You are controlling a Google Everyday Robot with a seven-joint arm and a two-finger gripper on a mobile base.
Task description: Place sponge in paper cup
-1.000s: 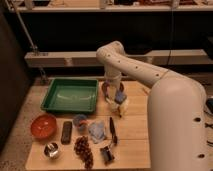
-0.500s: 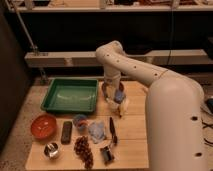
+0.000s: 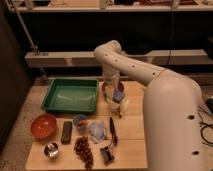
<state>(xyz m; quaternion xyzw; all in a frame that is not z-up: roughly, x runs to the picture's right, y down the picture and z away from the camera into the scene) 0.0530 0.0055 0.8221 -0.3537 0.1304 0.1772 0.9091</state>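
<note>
My white arm reaches down over the back middle of the wooden table (image 3: 132, 132). The gripper (image 3: 116, 100) hangs just right of the green tray (image 3: 70, 95). A small blue piece, likely the sponge (image 3: 119, 96), sits right at the gripper; I cannot tell whether it is held or lies beneath it. A pale yellowish thing (image 3: 123, 107) lies just below it. A small cup (image 3: 80, 121), likely the paper cup, stands upright in front of the tray, left of and nearer than the gripper. A dark reddish round thing (image 3: 106, 88) shows behind the gripper.
A red bowl (image 3: 43, 125), a dark flat bar (image 3: 66, 132), a metal cup (image 3: 51, 150), grapes (image 3: 84, 148), a crumpled bluish item (image 3: 97, 130), a knife (image 3: 112, 131) and a black clip (image 3: 106, 153) lie along the front. A shelf runs behind the table.
Hardly anything differs; the arm and the gripper stay over the same spot right of the tray, and the objects on the table have not moved.
</note>
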